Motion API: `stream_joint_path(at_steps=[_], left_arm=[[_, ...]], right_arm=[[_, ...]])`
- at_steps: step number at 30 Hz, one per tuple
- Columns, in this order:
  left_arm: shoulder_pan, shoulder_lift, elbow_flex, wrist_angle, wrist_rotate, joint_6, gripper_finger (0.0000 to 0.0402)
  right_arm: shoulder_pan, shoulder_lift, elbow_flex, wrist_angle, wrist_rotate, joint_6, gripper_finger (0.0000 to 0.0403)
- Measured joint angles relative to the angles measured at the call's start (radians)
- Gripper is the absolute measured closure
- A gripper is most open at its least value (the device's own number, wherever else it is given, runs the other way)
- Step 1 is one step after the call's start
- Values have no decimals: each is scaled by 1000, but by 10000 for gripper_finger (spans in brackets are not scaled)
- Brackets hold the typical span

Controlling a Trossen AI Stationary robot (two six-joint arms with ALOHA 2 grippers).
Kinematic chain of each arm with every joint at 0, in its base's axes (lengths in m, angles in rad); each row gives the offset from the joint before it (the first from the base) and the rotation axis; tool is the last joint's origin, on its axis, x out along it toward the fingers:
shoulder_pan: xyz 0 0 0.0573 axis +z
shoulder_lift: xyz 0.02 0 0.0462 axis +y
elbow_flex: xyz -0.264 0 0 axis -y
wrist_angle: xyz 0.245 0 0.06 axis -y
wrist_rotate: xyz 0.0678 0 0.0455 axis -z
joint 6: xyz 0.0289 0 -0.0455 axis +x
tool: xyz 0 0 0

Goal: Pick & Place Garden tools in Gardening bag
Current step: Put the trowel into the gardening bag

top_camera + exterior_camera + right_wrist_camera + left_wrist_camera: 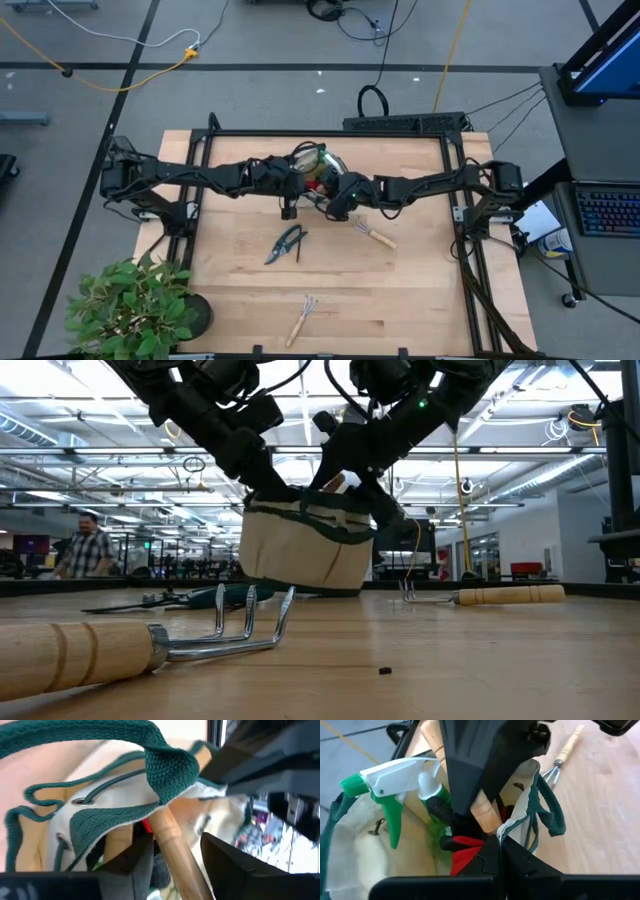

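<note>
I see both arms meeting over the round beige fabric gardening bag with green trim near the middle of the worktop's far edge. My left gripper is clamped together on the bag's rim. My right gripper is around a wooden tool handle standing in the bag; I cannot tell if it grips. A green spray bottle with white top sits inside. Dark pruning shears and one wooden-handled rake lie mid-worktop; another rake lies near the front edge.
</note>
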Motion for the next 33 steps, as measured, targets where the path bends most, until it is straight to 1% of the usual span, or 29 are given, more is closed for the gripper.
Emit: stream_joint_path(at_steps=[5, 8, 10, 15, 18, 20, 24, 30, 33], left_arm=[[0, 0, 0, -19, -58, -29, 389], [0, 0, 0, -33, -79, -30, 396], [0, 0, 0, -37, -86, -33, 396], [0, 0, 0, -42, -91, -52, 387], [0, 0, 0, -30, -91, -55, 396], [0, 0, 0, -23, -91, -54, 395], [3, 0, 0, -26, -91, -63, 384], [4, 0, 1, -52, -90, -87, 397], [-1, 0, 1, -54, -90, -108, 384]], right_arm=[[9, -17, 0, -56, 175, 43, 231], [11, -55, 1, -132, 197, 122, 239], [13, -91, 0, -204, 177, 194, 245], [3, -186, 0, -286, 102, 362, 254], [-15, -236, 0, -333, -64, 455, 254], [-26, -255, 1, -343, -145, 506, 253], [-51, -266, 0, -391, -159, 605, 257], [-56, -250, -1, -479, -159, 720, 261], [-48, -252, -1, -467, -159, 758, 261]])
